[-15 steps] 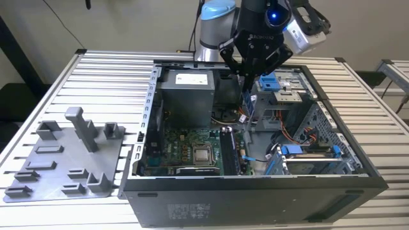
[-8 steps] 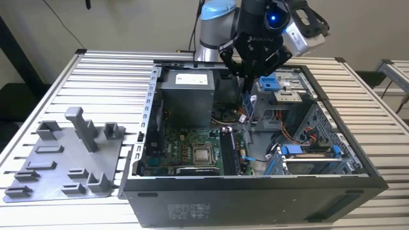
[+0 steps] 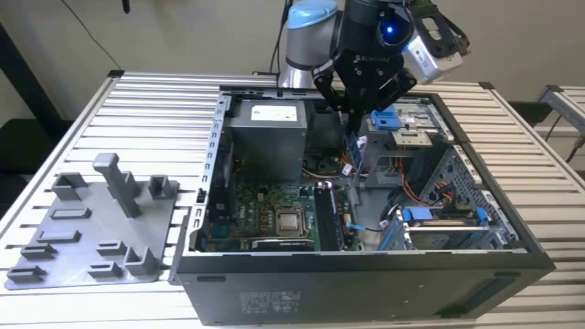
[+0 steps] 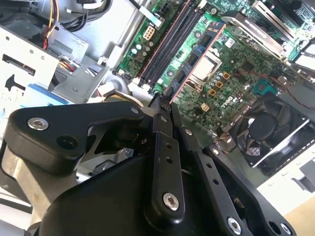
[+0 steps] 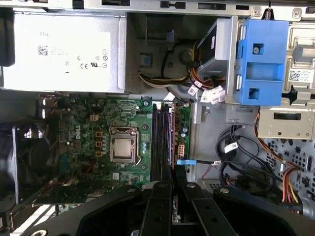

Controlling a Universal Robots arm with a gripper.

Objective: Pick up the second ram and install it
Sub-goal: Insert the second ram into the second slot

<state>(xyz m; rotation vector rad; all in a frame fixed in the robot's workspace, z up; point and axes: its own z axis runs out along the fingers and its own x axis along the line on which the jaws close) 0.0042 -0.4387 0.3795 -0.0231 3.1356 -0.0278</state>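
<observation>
Two black fingers of the gripper (image 4: 165,102) are clenched on the second ram (image 4: 197,60), a thin dark stick held on edge inside the open computer case (image 3: 366,264). In the exterior view the pair hangs at upper centre, and the stick seems clear of the board, near the memory slots (image 5: 160,142). The step appears to be lining up: the stick's long edge should run parallel to its slot and upright, so both ends seat together. Room is tight, with a cable bundle (image 5: 234,147) and blue bracket (image 5: 261,59) just beside and the power-supply box (image 5: 64,49) beyond. Farthest, at the exterior view's left, the grey holder plate (image 3: 92,226) rests on the table (image 3: 155,103).
</observation>
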